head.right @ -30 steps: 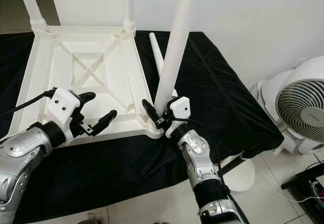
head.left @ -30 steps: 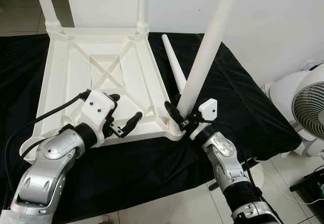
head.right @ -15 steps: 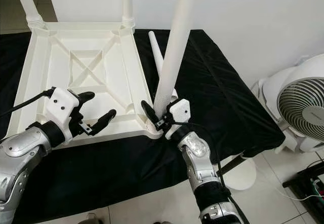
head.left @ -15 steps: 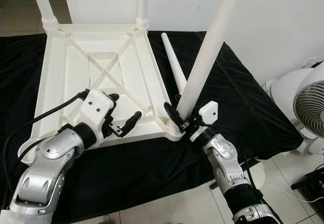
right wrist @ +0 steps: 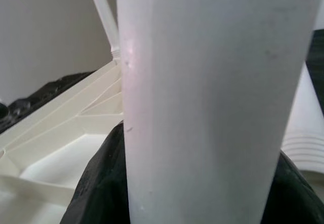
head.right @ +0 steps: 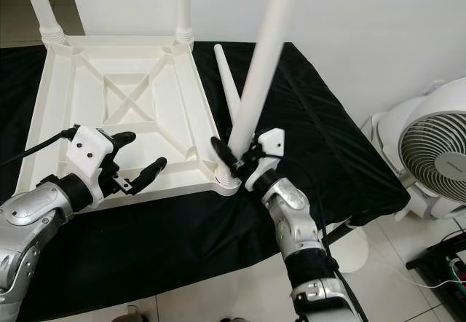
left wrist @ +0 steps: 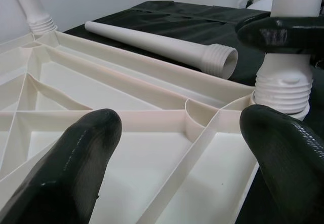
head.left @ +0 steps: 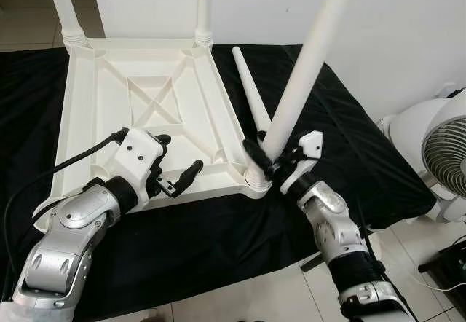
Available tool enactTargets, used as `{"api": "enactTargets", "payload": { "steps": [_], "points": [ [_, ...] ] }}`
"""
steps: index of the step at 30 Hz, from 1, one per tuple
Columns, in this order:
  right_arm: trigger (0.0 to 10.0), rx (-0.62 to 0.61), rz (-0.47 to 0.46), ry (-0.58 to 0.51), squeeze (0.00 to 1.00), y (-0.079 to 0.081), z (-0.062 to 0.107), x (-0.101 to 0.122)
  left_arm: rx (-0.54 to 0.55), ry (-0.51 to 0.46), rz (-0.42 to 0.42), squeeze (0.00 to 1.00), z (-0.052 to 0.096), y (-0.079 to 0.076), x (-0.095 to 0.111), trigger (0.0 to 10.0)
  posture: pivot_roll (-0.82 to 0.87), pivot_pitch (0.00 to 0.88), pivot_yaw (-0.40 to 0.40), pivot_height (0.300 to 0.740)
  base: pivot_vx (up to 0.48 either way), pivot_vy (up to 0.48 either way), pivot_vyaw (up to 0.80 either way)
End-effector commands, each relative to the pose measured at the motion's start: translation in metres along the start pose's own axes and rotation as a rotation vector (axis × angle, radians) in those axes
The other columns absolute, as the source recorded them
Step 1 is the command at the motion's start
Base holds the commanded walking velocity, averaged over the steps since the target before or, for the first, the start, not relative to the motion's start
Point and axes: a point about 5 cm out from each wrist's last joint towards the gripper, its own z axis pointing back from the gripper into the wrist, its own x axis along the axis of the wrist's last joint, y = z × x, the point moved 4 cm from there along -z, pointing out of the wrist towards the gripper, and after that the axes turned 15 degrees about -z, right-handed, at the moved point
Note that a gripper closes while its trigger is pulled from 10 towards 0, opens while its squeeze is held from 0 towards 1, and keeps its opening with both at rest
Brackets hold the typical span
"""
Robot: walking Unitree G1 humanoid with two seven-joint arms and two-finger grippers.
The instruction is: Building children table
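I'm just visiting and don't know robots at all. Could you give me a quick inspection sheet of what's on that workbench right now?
Surface: bench under a black cloth.
Job's things: white tabletop lying upside down; two legs upright in its far corners; a third leg leaning in the near right corner socket; a loose leg lying on the cloth beside the tabletop.
Clutter: nothing seen.
Pincers: right pincer closed around the leaning leg, low down near its thread; left pincer open over the tabletop's near edge, holding nothing.
Cables: black cable running along the left arm.
Surroundings: white wall, tiled floor, white fan to the right.
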Motion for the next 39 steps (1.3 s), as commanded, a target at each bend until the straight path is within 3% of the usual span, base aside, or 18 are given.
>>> {"api": "enactTargets", "payload": {
  "steps": [1,6,9,16,17,19,22,31,34,39],
  "points": [
    [10.0,-0.082,-0.08,0.035,0.0,-0.015,0.011,-0.009,0.001,-0.012,-0.001,0.0,0.0,-0.001,0.005,10.0,0.16,0.101,-0.084,0.74,0.0,0.0,0.0],
    [10.0,-0.053,-0.19,0.008,0.0,-0.009,0.007,0.0,0.0,-0.012,0.0,0.0,0.0,-0.001,0.005,10.0,0.16,0.1,-0.083,0.74,0.0,0.0,0.0],
    [10.0,-0.033,-0.188,-0.009,0.0,-0.005,0.004,0.007,-0.001,-0.013,0.0,0.0,0.0,-0.001,0.005,10.0,0.16,0.098,-0.084,0.74,0.0,0.0,0.0],
    [10.0,0.001,-0.074,-0.015,0.0,0.001,0.002,0.014,0.0,-0.012,-0.001,0.0,-0.001,-0.002,0.005,10.0,0.16,0.094,-0.085,0.74,0.0,0.0,0.0],
    [10.0,0.021,-0.003,-0.01,0.0,0.005,0.003,0.014,0.001,-0.013,-0.001,0.0,-0.001,-0.002,0.005,10.0,0.16,0.093,-0.085,0.74,0.0,0.0,0.0],
    [10.0,0.021,-0.003,-0.01,0.0,0.005,0.003,0.014,0.001,-0.013,-0.001,0.0,-0.001,-0.002,0.005,10.0,0.16,0.093,-0.085,0.74,0.0,0.0,0.0],
    [10.0,0.076,0.121,0.018,0.0,0.017,0.005,0.008,0.002,-0.015,0.001,0.0,-0.001,-0.001,0.006,10.0,0.16,0.098,-0.083,0.74,0.0,0.0,0.0],
    [10.0,0.098,0.109,0.012,0.0,0.024,0.003,0.011,0.002,-0.012,0.003,0.0,0.0,-0.002,0.005,10.0,0.15,0.107,-0.084,0.74,0.0,0.0,0.0],
    [10.0,0.114,0.21,0.04,0.0,0.028,0.004,0.007,0.004,-0.012,0.008,0.0,0.0,-0.002,0.005,10.0,0.15,0.108,-0.088,0.74,0.0,0.0,0.0],
    [10.0,0.088,0.273,0.064,0.0,0.02,0.008,-0.001,0.005,-0.015,0.013,0.0,-0.001,-0.004,0.005,10.0,0.14,0.105,-0.093,0.74,0.0,0.0,0.0]
  ]
}}
